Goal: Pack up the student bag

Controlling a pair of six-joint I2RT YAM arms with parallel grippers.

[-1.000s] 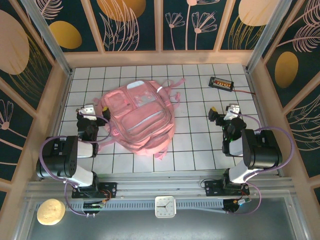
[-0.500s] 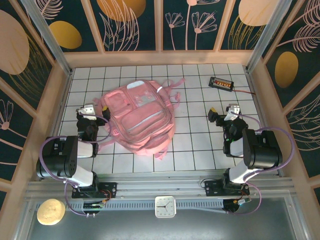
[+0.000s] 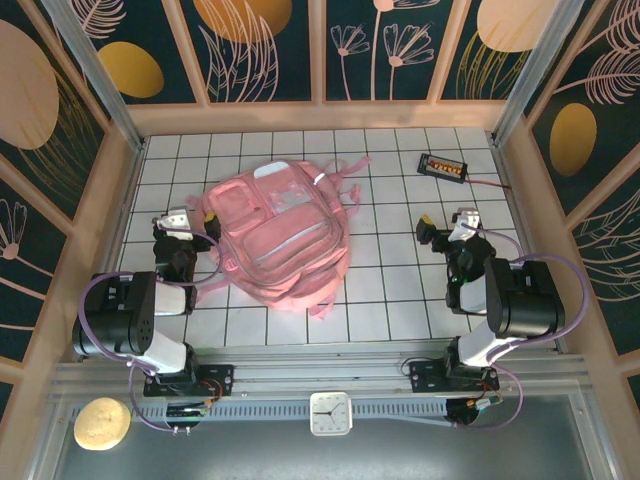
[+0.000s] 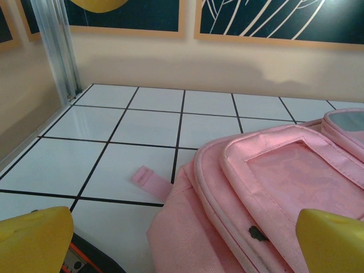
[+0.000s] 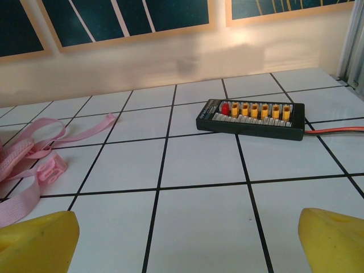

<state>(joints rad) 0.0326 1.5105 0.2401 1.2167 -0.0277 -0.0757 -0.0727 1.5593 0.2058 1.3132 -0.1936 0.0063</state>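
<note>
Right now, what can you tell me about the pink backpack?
The backpack is big and made of soft pink fabric, with zip pockets, clearish front panels and pale shiny strips. It lies flat, front side up and a bit slanted, on the white tiled table, left of the middle. Loose pink straps trail off it onto the tiles.

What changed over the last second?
The right arm nudged slightly rightward, then held. Nothing was grasped or released: left gripper and right gripper stay open. Bag, board and left arm did not move.
</note>
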